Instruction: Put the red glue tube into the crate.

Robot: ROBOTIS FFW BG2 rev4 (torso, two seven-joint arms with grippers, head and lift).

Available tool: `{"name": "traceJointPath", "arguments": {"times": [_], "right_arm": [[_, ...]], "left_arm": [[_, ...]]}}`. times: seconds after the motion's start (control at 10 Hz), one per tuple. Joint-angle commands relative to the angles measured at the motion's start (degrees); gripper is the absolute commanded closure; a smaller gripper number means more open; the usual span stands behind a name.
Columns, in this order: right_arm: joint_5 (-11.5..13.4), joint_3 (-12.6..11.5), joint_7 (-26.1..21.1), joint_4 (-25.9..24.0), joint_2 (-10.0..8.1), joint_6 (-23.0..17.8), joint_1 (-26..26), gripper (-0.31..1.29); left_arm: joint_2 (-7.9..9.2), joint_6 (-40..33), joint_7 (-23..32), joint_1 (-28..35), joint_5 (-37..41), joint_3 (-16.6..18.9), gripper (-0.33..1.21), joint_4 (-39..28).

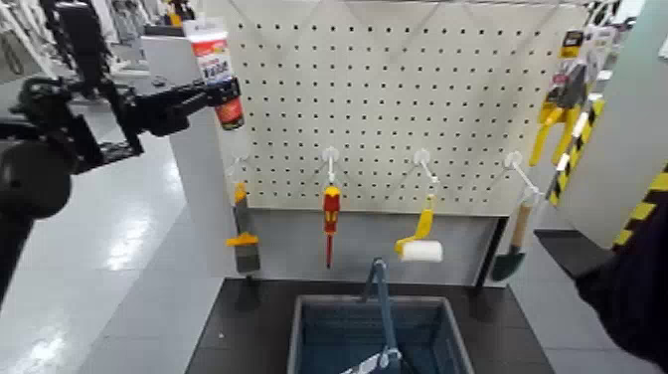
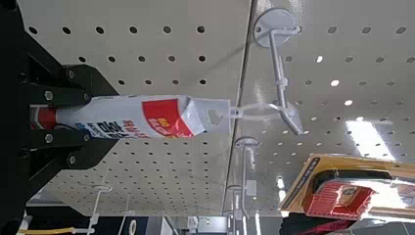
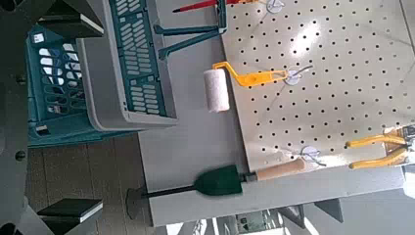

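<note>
The red glue tube (image 1: 211,60) hangs at the pegboard's top left corner, white flat end up, cap end down. In the left wrist view the glue tube (image 2: 137,117) still has its flat end on a white hook (image 2: 266,110). My left gripper (image 1: 221,97) reaches in from the left and is shut on the tube near its cap; its black fingers (image 2: 61,86) press on both sides. The grey-blue crate (image 1: 298,333) stands below on the dark table, its hoop handle (image 1: 381,293) upright. My right gripper (image 3: 59,113) hovers open to the right of the crate (image 3: 147,69), holding nothing.
Along the pegboard (image 1: 398,90) hang a yellow-handled scraper (image 1: 244,239), a red-and-yellow screwdriver (image 1: 330,214), a paint roller (image 1: 419,247), a trowel (image 1: 512,249) and yellow pliers (image 1: 552,124). My right arm (image 1: 636,283) shows dark at the right edge.
</note>
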Motion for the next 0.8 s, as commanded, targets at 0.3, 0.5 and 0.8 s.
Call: {"name": "traceJointPath", "arguments": {"times": [0.3, 0.5, 0.8], "right_arm": [[0.0, 0.0, 0.1, -0.1, 7.38, 0.0, 0.0, 0.08], [0.0, 0.0, 0.2, -0.1, 7.38, 0.0, 0.0, 0.08], [0.0, 0.0, 0.3, -0.1, 7.47, 0.1, 0.1, 0.08]], "left_arm": [[0.1, -0.2, 0.3, -0.2, 0.1, 0.4, 1.2, -0.2], [0.1, 0.0, 1.0, -0.4, 1.1, 0.3, 1.2, -2.6], [-0.52, 3.9, 5.0, 0.0, 7.1, -1.9, 1.2, -12.8]]}}
